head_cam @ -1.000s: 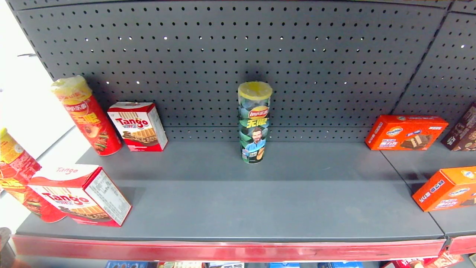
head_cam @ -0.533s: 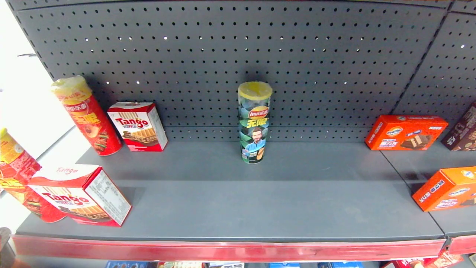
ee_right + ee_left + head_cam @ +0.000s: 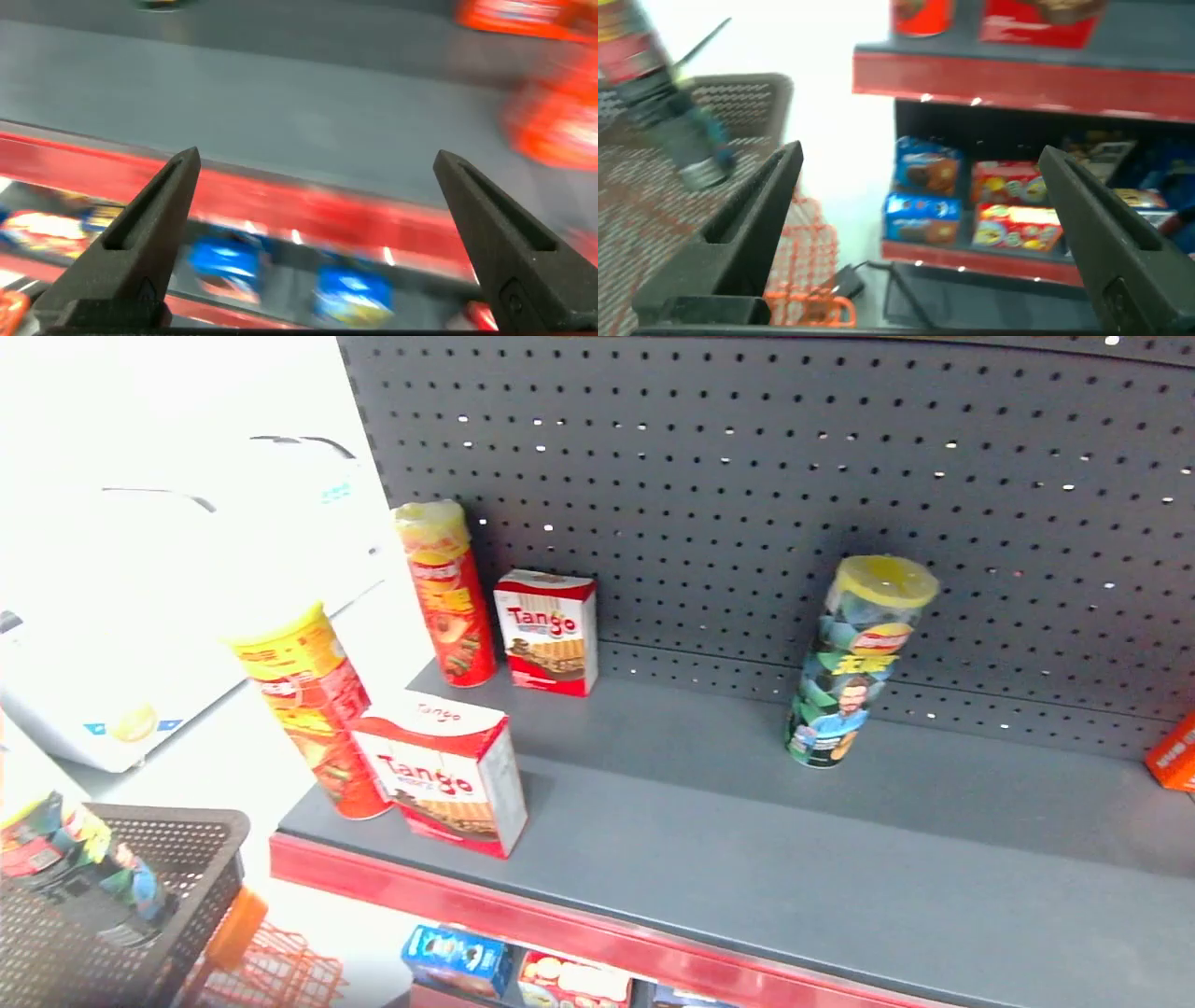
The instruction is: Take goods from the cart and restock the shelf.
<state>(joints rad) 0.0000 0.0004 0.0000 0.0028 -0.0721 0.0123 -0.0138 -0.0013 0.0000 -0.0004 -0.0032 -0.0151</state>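
Left gripper (image 3: pixel 920 159) jaws apart, empty. Right gripper (image 3: pixel 318 161) jaws apart, empty, facing shelf (image 3: pixel 747 859) front edge. Chips can (image 3: pixel 84 868) in basket (image 3: pixel 196 868), near left of shelf, long axis tilted. Left arm nearer, likely picker.

The head view is bright, and the area left of the shelf (image 3: pixel 709 821) is blown out to near white, while the green can (image 3: pixel 854 663) casts a soft shadow on the pegboard (image 3: pixel 747 476) behind it. The 2 wrist views are blurred, with glints streaking along the red shelf edge (image 3: pixel 308 210).
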